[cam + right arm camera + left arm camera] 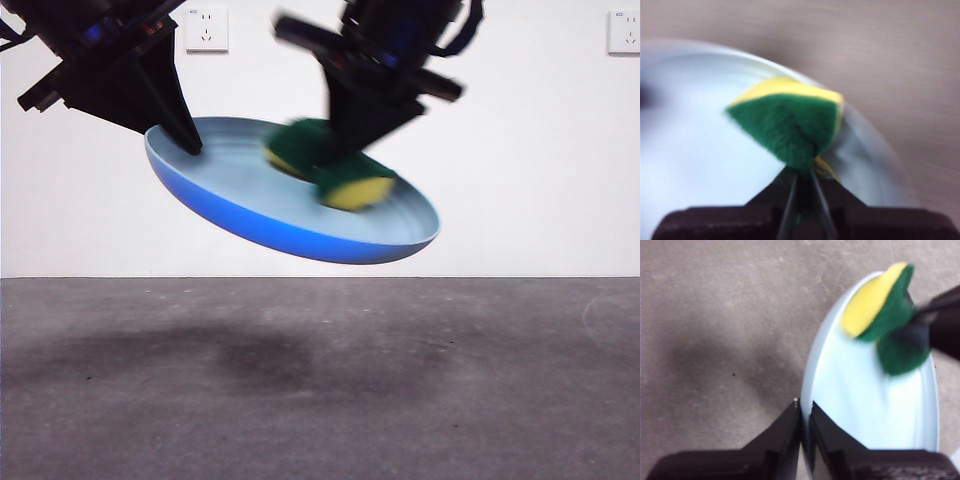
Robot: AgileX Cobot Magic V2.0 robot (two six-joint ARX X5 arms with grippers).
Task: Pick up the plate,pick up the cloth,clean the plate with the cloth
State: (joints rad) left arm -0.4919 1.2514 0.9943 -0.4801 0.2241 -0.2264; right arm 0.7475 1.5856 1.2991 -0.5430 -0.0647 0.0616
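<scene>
Yellow-green cloth [790, 125] (jaw-pinched) on plate [250, 195]

- The plate [262, 195]: wide, shallow, round, light blue with a deeper blue underside; tilted, lifted clear of the table.
- The cloth [332, 167]: a small sponge, yellow foam under dark green scouring layer, folded, pressed against the plate's inner face.
</scene>
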